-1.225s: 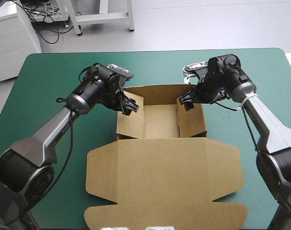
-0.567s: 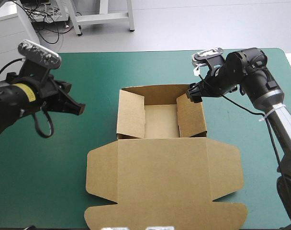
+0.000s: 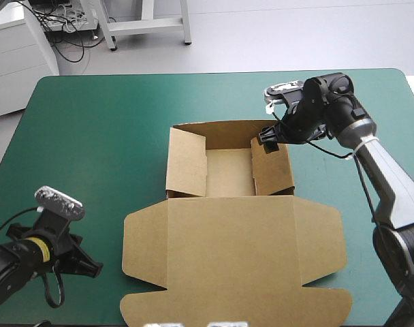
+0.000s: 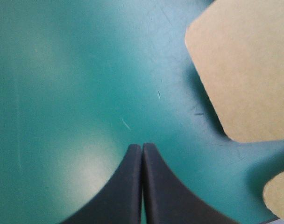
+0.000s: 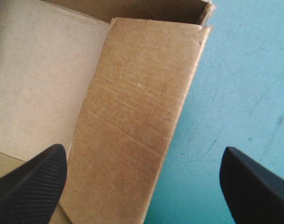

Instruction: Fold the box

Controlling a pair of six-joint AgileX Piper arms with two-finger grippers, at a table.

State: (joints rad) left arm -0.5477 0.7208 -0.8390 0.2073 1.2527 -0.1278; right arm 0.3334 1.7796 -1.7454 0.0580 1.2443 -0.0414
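Observation:
The brown box [image 3: 229, 170] stands mid-table as an open tray with its walls raised, and its lid [image 3: 234, 259] lies flat toward the near edge. My right gripper [image 3: 267, 139] is open at the tray's far right corner. In the right wrist view it [image 5: 143, 148] straddles the right wall [image 5: 137, 93], one finger [image 5: 30, 182] over the tray floor and the other [image 5: 256, 186] over the cover outside. My left gripper [image 3: 91, 268] sits low near the table's near left corner, apart from the box. It [image 4: 142, 145] is shut and empty over the teal-green cover, with a rounded lid flap [image 4: 244, 70] ahead and to one side.
The flat lid reaches almost to the table's near edge [image 3: 91, 320], its left flap [image 3: 142, 245] a short way from my left gripper. Teal-green cover [image 3: 91, 150] surrounds the box on the left, far and right sides.
My left arm has drawn away from the tray's left wall to the near left corner of the table, and its gripper has shut. My right gripper stayed open by the tray's far right corner.

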